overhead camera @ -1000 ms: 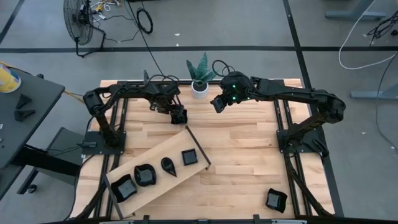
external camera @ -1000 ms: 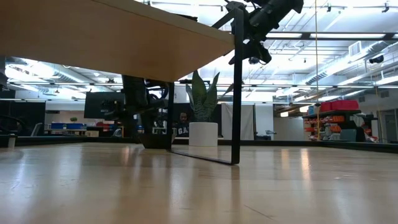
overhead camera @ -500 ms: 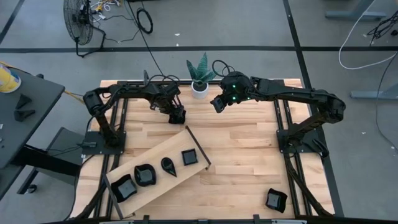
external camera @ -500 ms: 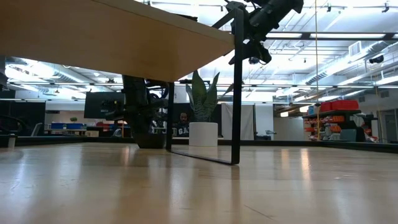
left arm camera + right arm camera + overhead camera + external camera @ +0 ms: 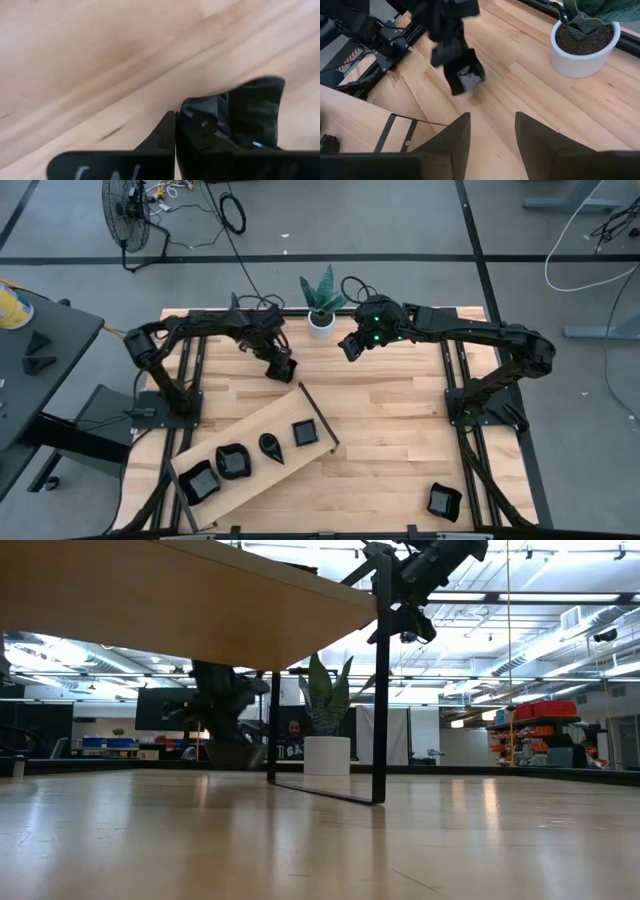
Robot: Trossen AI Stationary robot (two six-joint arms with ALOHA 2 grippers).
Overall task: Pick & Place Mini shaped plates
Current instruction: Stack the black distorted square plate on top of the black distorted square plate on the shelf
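Note:
My left gripper [image 5: 283, 369] is shut on a small glossy black mini plate [image 5: 245, 112] over the far middle of the table, just off the wood. The right wrist view shows the same plate [image 5: 469, 79] under the left fingers. My right gripper [image 5: 350, 348] hangs open in the air to the right of it, with nothing between its fingers [image 5: 451, 145]. Several more mini plates lie in a row on a raised, level wooden board [image 5: 262, 420]. One of them is square [image 5: 305, 432] and one is teardrop-shaped [image 5: 271, 446]. One further plate [image 5: 444, 501] rests on the table's near right corner. My left gripper pinches the plate's rim [image 5: 196, 116] between its two fingers. The fingers come from above and point steeply down. The plate sticks out to one side of the fingers, tilted, and seems just clear of the table.
A white pot with a green plant [image 5: 321, 322] stands at the far edge between the two grippers. The board's black metal stand [image 5: 381, 690] rises near the table's middle. Bare wood [image 5: 400, 420] lies to the right of the board.
My left gripper has shut on the plate, then risen a little and rolled. The plate has come up off the wood with it and now sits tilted.

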